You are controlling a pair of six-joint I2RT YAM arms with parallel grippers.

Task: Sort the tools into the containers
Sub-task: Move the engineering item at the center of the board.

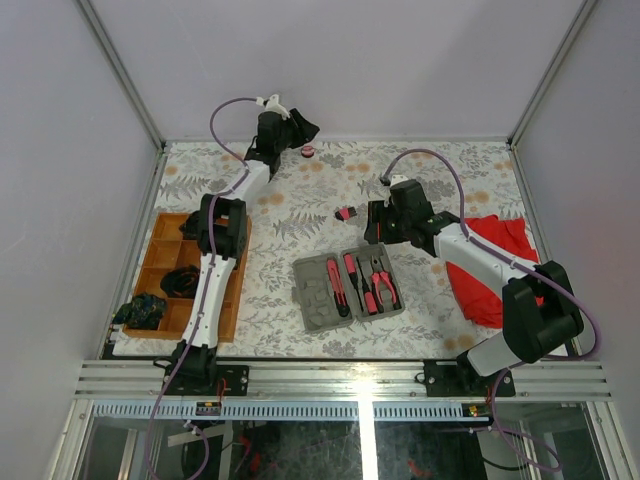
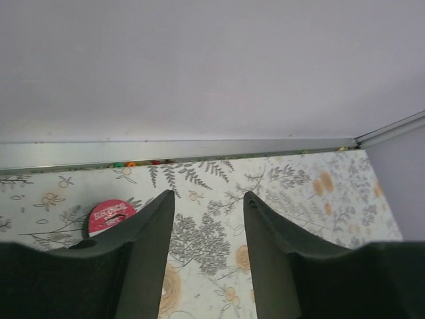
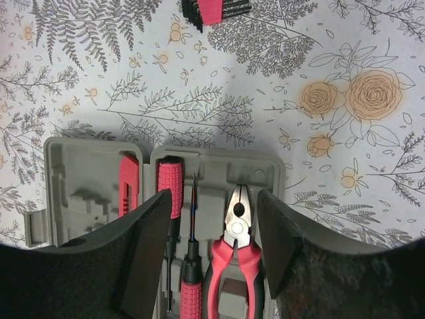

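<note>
Orange-brown wooden compartment tray [image 1: 160, 255], left: three compartments occupied. Left gripper [image 2: 208, 196]: jaws apart, empty, beside the small round pink disc [image 2: 109, 216], unsorted. Flat grey plastic hinged case [image 1: 315, 295], centre: red-handled screwdrivers [image 3: 169, 186] and pliers [image 3: 237, 246] seated, recesses spare. Right gripper [image 3: 212, 199]: jaws apart, empty, above; pink-and-black bit block [image 3: 212, 10] loose beyond. Sorting judged partway. Floral table cover [image 1: 290, 190]; white walls [image 1: 350, 60].

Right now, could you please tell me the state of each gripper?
Left gripper: open, fingers apart, holding nothing.
Right gripper: open, fingers apart, holding nothing.
</note>
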